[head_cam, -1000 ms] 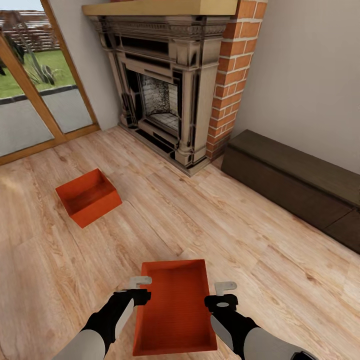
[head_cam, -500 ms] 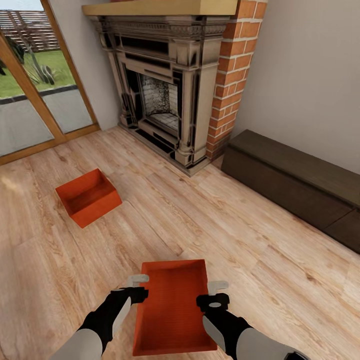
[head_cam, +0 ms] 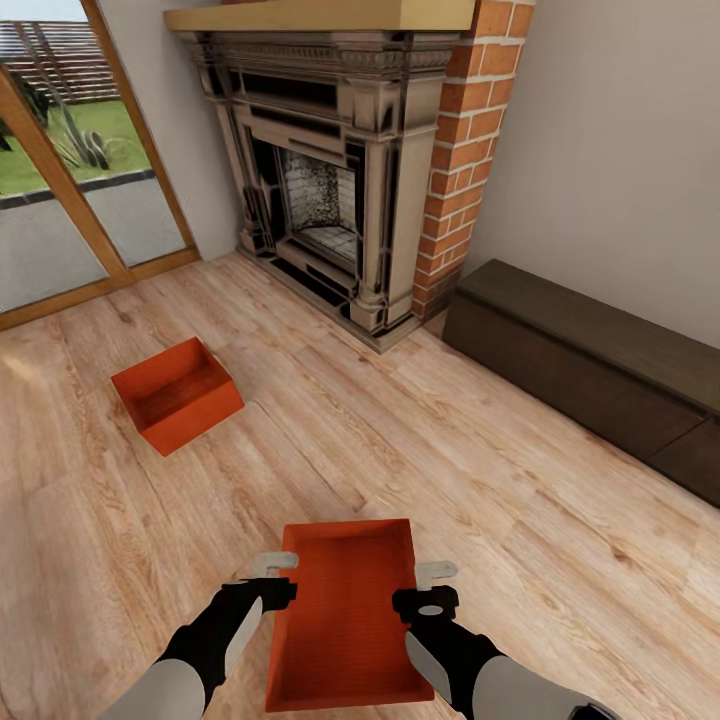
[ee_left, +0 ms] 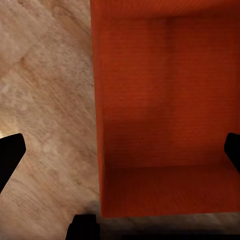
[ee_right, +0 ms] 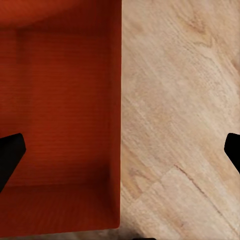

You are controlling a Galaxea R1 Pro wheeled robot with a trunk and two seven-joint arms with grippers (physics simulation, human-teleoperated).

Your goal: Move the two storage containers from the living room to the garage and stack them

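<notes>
Your 2 end effectors, left (head_cam: pixel 275 563) and right (head_cam: pixel 437 570), straddle the near container's (head_cam: pixel 345 610) side walls, both spread, grasping nothing; uneven closing could skew the bin.

Near container (head_cam: pixel 345 620): its closest end is just above the head view's lower edge. Fireplace (head_cam: pixel 320 160) top and dark bench (head_cam: pixel 590 370) right end run out of frame.

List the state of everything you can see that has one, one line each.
Near bin: upright, empty, on the wood floor between both grippers.
Far bin: upright, empty, on the floor.
Left gripper: open, straddling the near bin's wall.
Right gripper: open, straddling its opposite wall.
</notes>
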